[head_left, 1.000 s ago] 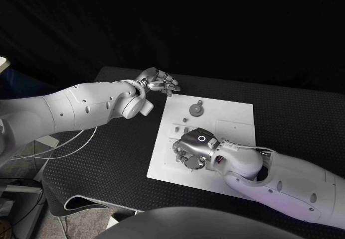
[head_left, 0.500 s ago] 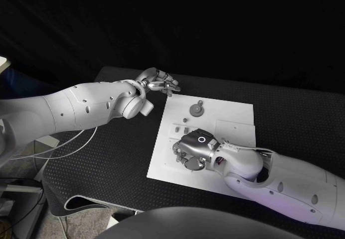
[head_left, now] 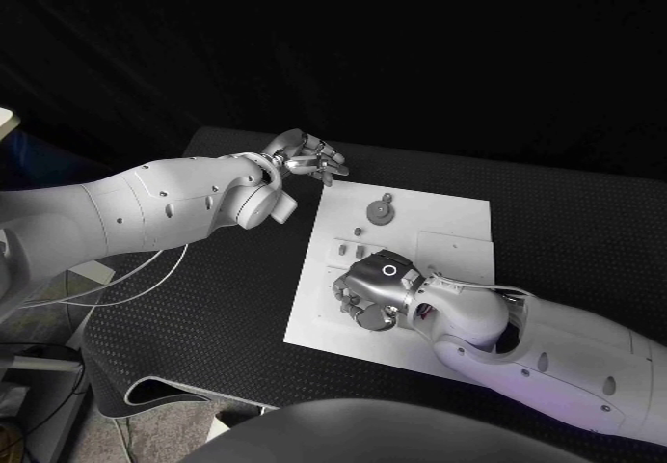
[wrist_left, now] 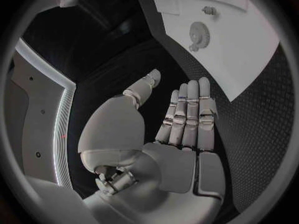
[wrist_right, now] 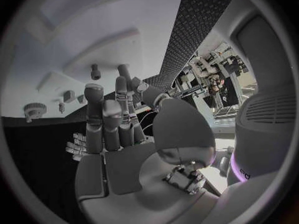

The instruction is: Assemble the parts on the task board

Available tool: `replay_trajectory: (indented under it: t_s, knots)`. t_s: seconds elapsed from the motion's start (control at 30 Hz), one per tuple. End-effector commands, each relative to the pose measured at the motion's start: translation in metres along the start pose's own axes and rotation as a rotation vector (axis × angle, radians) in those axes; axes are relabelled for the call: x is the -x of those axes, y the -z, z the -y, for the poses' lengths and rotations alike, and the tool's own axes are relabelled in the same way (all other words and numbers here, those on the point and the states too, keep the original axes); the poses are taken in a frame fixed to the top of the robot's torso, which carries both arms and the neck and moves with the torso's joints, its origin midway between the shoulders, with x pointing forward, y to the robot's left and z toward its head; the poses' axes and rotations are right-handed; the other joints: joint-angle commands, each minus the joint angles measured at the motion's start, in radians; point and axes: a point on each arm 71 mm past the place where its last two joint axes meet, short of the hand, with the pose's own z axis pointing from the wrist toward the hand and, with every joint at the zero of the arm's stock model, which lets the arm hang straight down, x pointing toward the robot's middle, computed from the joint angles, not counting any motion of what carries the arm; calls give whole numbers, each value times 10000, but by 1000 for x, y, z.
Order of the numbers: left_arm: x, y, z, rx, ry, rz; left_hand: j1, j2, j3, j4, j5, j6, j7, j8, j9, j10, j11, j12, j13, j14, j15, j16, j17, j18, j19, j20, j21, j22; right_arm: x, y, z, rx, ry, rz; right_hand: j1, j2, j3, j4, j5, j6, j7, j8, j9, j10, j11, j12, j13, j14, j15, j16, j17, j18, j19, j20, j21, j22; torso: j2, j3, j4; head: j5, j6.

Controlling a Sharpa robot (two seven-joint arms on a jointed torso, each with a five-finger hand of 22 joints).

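Across the middle of the head view lies the black table [head_left: 208, 318], and on it sits the white board [head_left: 452, 220], the biggest task thing.

From the left edge comes the left arm. Its hand [head_left: 306, 156] hangs over the table, just past the board's upper left corner. In the left wrist view that hand [wrist_left: 181, 129] is flat, with its fingers [wrist_left: 190, 109] straight and pressed side by side and the thumb out to one side. It holds nothing.

From the lower right comes the right arm. Its hand [head_left: 373, 289] is low over the board's lower left part, palm down, hiding what is under it. In the right wrist view its fingers [wrist_right: 106, 117] are bent a little and reach toward the small parts. I cannot tell if they pinch one.

Smaller things come next. A round gear [head_left: 380, 209] lies near the top of the board, and the left wrist view shows it too [wrist_left: 198, 34]. Tiny pegs [head_left: 342, 251] stand just beyond the right hand's fingers.

These parts look hard, light and smooth, so I think they could slip or roll. I think the gear is best held by its rim, and a peg by its sides, with fingertips.
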Motion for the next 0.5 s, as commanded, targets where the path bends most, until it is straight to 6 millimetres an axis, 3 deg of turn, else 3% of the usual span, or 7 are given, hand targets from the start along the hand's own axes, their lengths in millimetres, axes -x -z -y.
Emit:
replay_trajectory:
  t_s: [0.03, 0.5]
  knots:
    - [-1, 0, 2, -121, 42, -95, 21, 59, -44, -9, -36, -90, 11, 19, 6, -57, 3, 5, -6, 25, 26, -69, 16, 184, 46, 14, -33, -13, -4, 0, -1, 5, 1, -312, 68, -16, 74, 8, 23, 83, 8, 60, 14, -65, 17, -33, -14, -106, -184, 52, 9, 1133, -22, -60, 40, 206, 2, 0, 1, -5, -5]
    - [-2, 0, 2, -116, 44, -107, 32, 63, -44, -17, -36, -90, 10, 22, 7, -58, 3, 6, -5, 27, 26, -78, 28, 185, 48, 14, -38, -14, -4, -2, -4, 71, -8, -347, 64, -10, 76, 6, 23, 81, 9, 58, 13, -62, 16, -41, -9, -108, -185, 49, 11, 1133, -28, -63, 43, 205, 4, 5, -4, -19, -11]
